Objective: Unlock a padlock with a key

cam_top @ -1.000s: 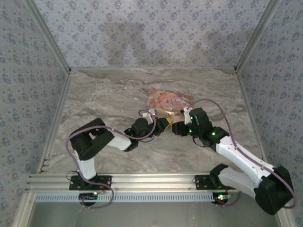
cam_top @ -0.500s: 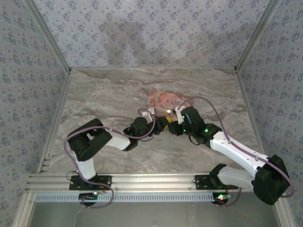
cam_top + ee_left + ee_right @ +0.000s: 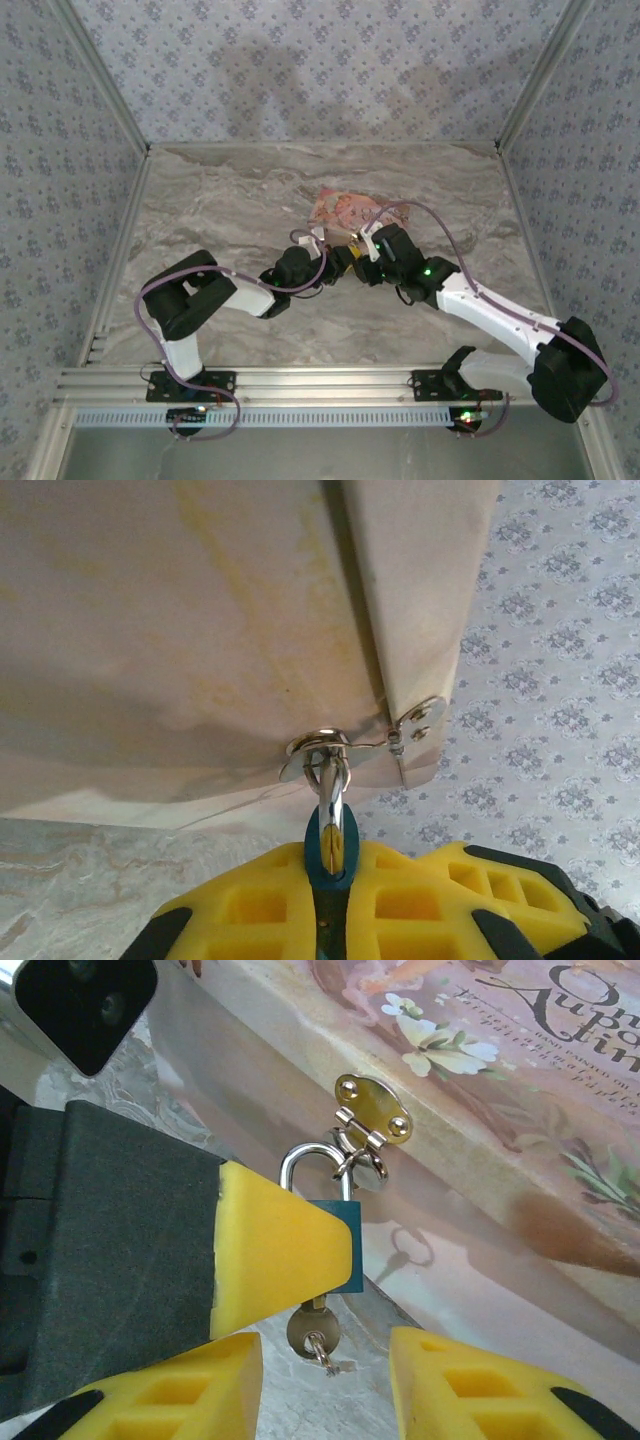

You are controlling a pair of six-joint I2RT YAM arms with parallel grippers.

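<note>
The padlock (image 3: 350,1250) is a small blue body with a silver shackle (image 3: 300,1160) hooked into the brass hasp (image 3: 372,1110) of a pink storybook (image 3: 480,1050). My left gripper (image 3: 335,880) is shut on the padlock (image 3: 332,845), and its yellow finger (image 3: 270,1250) covers most of the lock body. A round-headed key (image 3: 313,1332) sticks out of the bottom of the lock. My right gripper (image 3: 322,1365) is open just below, one yellow finger on each side of the key head, touching nothing. Seen from above, both grippers (image 3: 345,262) (image 3: 367,262) meet at the book's near edge.
The storybook (image 3: 345,208) lies on the marble table (image 3: 220,200), a little right of centre. Patterned walls close in the back and both sides. An aluminium rail (image 3: 300,380) runs along the near edge.
My right gripper has turned, keeping its open fingers near the key. The left arm has held still.
</note>
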